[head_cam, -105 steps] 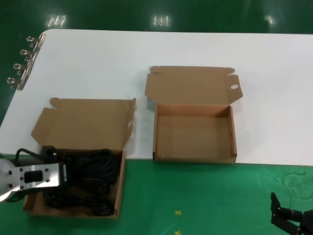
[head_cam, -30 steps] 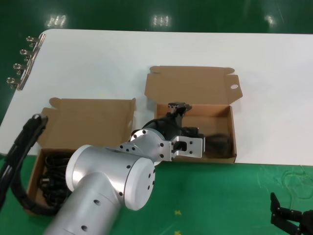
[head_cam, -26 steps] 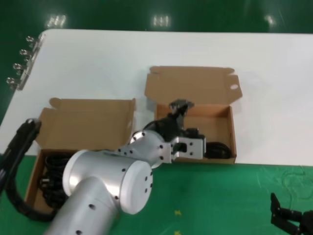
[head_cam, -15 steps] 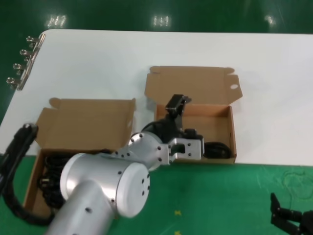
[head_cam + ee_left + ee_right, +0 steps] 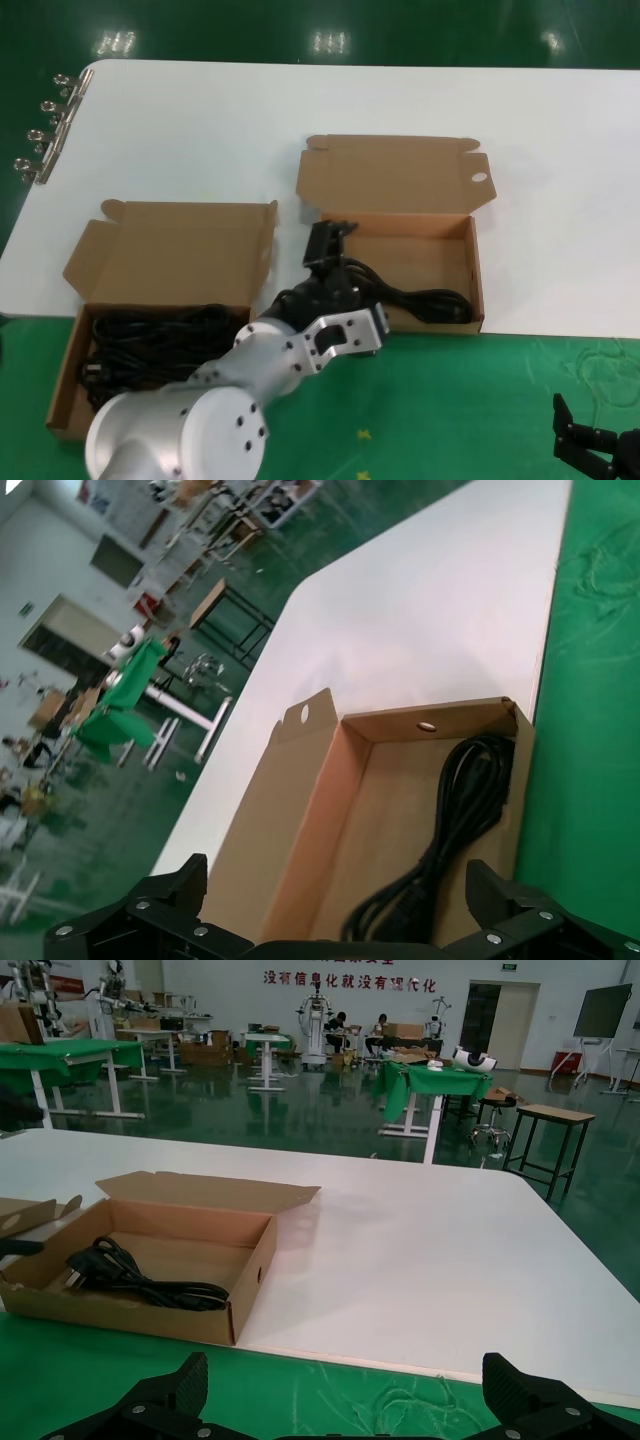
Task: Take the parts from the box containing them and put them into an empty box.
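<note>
The box with a round hole in its lid (image 5: 390,175) holds one black power cord (image 5: 425,299), lying free along its near wall. My left gripper (image 5: 328,245) hovers over that box's left end, open and empty. In the left wrist view the gripper (image 5: 340,880) shows both fingers spread above the cord (image 5: 470,800) and the box wall (image 5: 300,820). The other box (image 5: 170,250), at the front left, holds several coiled black cords (image 5: 150,345). My right gripper (image 5: 590,442) is parked open at the front right; its own view (image 5: 345,1375) shows the holed box (image 5: 250,1260) and the cord (image 5: 130,1275).
The white table (image 5: 300,100) carries a row of metal clips (image 5: 45,130) on its far left edge. A green mat (image 5: 450,400) covers the front strip. My left arm's silver links (image 5: 250,370) cross between the two boxes.
My left gripper carried a cord from the left box to the holed box and let it go. In the last half second it drew back to the left, with the cord left lying in the box.
</note>
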Robot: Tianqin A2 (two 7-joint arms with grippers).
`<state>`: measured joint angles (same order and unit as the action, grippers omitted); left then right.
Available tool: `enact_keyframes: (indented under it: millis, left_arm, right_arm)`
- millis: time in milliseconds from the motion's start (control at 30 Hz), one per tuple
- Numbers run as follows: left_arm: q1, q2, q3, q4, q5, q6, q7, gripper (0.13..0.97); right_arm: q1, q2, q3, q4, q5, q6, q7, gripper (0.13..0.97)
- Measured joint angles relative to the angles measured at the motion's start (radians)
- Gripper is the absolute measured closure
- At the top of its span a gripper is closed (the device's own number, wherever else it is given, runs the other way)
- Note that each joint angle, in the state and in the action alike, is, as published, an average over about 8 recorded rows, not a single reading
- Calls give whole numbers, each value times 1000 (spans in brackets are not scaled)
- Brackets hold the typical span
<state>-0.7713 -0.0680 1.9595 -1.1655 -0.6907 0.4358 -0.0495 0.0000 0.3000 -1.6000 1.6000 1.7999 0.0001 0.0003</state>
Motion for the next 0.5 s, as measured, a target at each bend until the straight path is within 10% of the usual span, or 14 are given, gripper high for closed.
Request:
enact_keyframes:
  millis: [500]
  left_arm:
    - [185,-56,-86,-104,-267,-105,12,141]
  right_arm:
    - [0,0,0,0,0,0,0,129]
